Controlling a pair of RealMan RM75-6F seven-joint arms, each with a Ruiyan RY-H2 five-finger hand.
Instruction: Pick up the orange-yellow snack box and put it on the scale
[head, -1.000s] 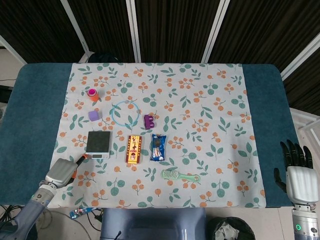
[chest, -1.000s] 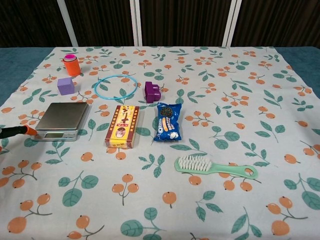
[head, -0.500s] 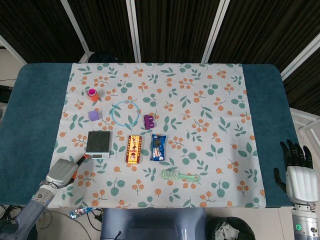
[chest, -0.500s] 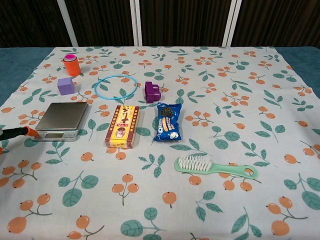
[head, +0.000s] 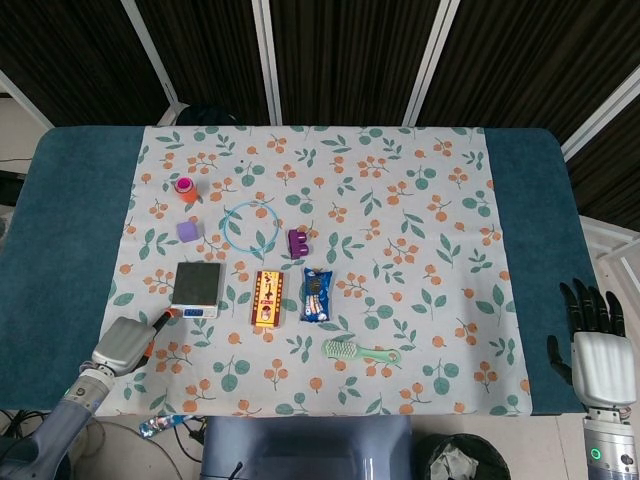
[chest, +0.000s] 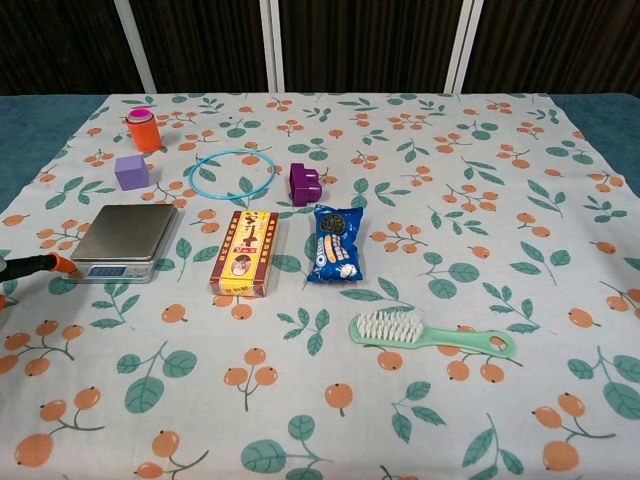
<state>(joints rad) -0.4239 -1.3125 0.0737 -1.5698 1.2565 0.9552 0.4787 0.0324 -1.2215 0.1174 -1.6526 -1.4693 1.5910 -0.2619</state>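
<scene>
Currently: orange-yellow snack box (chest: 244, 265) flat at frame centre-left, just right of scale (chest: 124, 240) — untouched. Left hand (head: 125, 342) lower left, finger state unclear; right hand (head: 598, 350) lower right — spread, empty.

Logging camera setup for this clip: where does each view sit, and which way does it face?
Head view: high above the near table edge, looking almost straight down at the whole cloth; shows the left hand by the scale and the right hand off the table's right end.
Chest view: low at the near edge, looking forward across the table toward the dark panels; only a left fingertip shows at the left border.
Both share the scale, snack box, cookie pack, brush and ring.
</scene>
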